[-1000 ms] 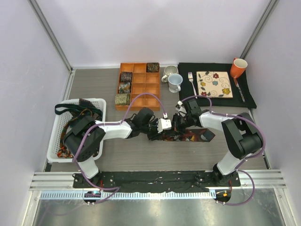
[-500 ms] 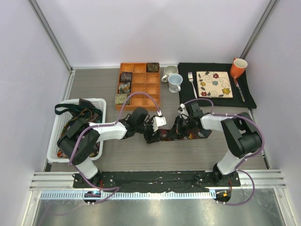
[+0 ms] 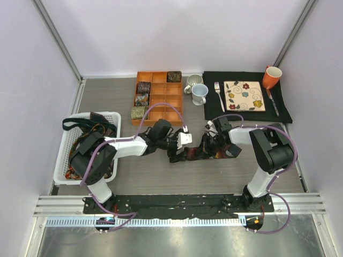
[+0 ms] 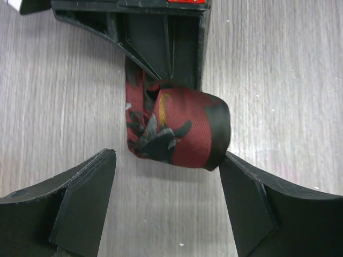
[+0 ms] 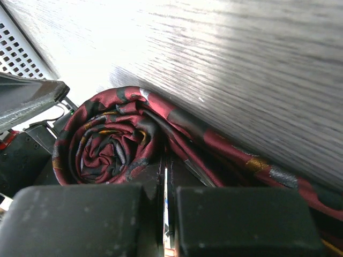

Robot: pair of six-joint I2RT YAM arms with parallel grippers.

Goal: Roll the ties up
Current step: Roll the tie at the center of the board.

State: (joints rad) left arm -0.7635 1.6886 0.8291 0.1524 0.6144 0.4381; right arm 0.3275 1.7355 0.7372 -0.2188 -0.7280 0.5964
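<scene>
Black left claw (image 4: 167, 160): spread wide and holding nothing. One pad sits at the lower left of the left wrist view, the other at the lower right.

Between those pads: the rolled end of the maroon tie (image 4: 177, 126) fills the gap. Its right flank touches the right-hand pad, or very nearly, and it stands clear of the left-hand pad.

Right claw (image 5: 165, 188): the pads are drawn to a thin slit at the bottom centre of the right wrist view. I judge they are nipping the tie's inner layers, because the coil sits just above and left of them.

Roll axis: the spiral end faces the right wrist camera, so the axis probably runs along the right claw's fingers and crosswise to the left claw's opening.

Loose tail: in the top view it lies flat on the table (image 3: 161, 179), running right of centre from the roll.

Nearer arm: both claws meet at the roll. The left one brackets it and needs only to close.

Further out: the tray (image 3: 166, 101) at upper centre holds finished rolls, and the basket (image 3: 115, 120) at the left holds unrolled ties.
</scene>
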